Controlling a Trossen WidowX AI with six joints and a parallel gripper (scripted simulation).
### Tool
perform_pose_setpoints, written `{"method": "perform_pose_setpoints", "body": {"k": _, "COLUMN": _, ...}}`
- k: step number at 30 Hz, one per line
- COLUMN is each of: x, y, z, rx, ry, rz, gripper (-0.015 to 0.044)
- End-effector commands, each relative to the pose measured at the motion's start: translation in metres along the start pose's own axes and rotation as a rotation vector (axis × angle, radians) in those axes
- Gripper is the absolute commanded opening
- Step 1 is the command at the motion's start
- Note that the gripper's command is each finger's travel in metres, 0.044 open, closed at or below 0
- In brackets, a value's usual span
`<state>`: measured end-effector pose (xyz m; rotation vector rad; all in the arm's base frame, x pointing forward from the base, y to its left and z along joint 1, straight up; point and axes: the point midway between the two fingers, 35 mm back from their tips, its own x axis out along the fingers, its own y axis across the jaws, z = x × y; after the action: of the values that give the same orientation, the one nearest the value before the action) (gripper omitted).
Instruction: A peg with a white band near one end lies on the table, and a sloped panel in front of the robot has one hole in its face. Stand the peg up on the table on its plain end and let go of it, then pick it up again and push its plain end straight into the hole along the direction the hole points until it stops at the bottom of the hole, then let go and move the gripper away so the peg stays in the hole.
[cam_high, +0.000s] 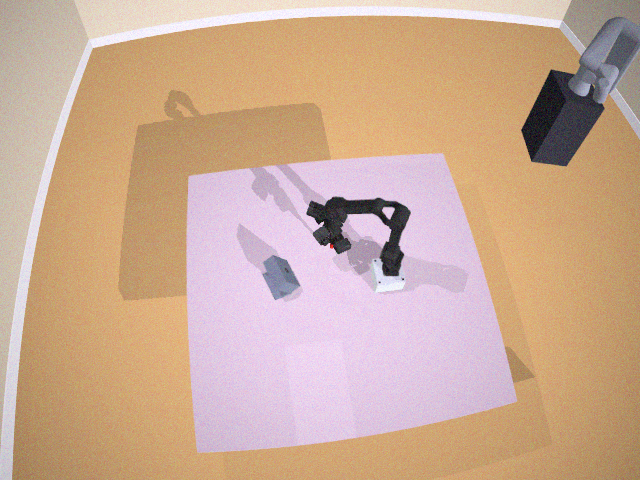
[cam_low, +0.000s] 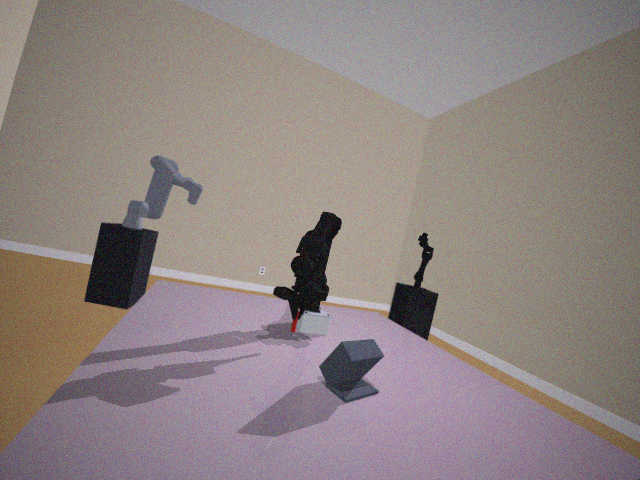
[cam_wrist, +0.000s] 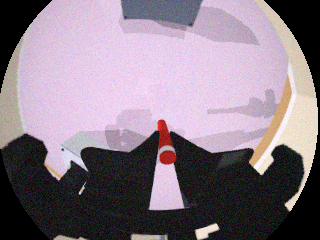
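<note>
One red peg (cam_high: 331, 246) (cam_low: 294, 324) (cam_wrist: 163, 142) is present, at the centre of the top view and low of centre in the exterior view. One gripper (cam_high: 332, 241) (cam_low: 295, 313) (cam_wrist: 163, 134) is closed on it, its two fingers on opposite sides. One white band is noted, near the peg end closer to the wrist camera. One slate sloped panel (cam_high: 281, 277) (cam_low: 352, 364) (cam_wrist: 161, 10) stands apart from the peg, left of centre in the top view and at the top edge of the wrist view; one hole is visible in its face from above. Two black pedestals (cam_high: 563, 121) (cam_low: 121, 266) are counted in the exterior view, left and right, each bearing one arm.
</note>
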<state>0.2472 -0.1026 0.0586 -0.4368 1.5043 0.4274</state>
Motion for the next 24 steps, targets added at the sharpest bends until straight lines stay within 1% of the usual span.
{"method": "perform_pose_setpoints", "body": {"k": 1, "x": -0.018, "y": 0.000, "z": 0.000, "rx": -0.003, "ry": 0.002, "rz": -0.004, "gripper": 0.0000}}
{"method": "perform_pose_setpoints", "body": {"k": 8, "x": -0.023, "y": 0.000, "z": 0.002, "rx": -0.009, "ry": -0.013, "rz": -0.006, "gripper": 0.0000}}
{"method": "perform_pose_setpoints", "body": {"k": 24, "x": -0.014, "y": 0.000, "z": 0.018, "rx": -0.071, "ry": -0.161, "rz": -0.030, "gripper": 0.0000}}
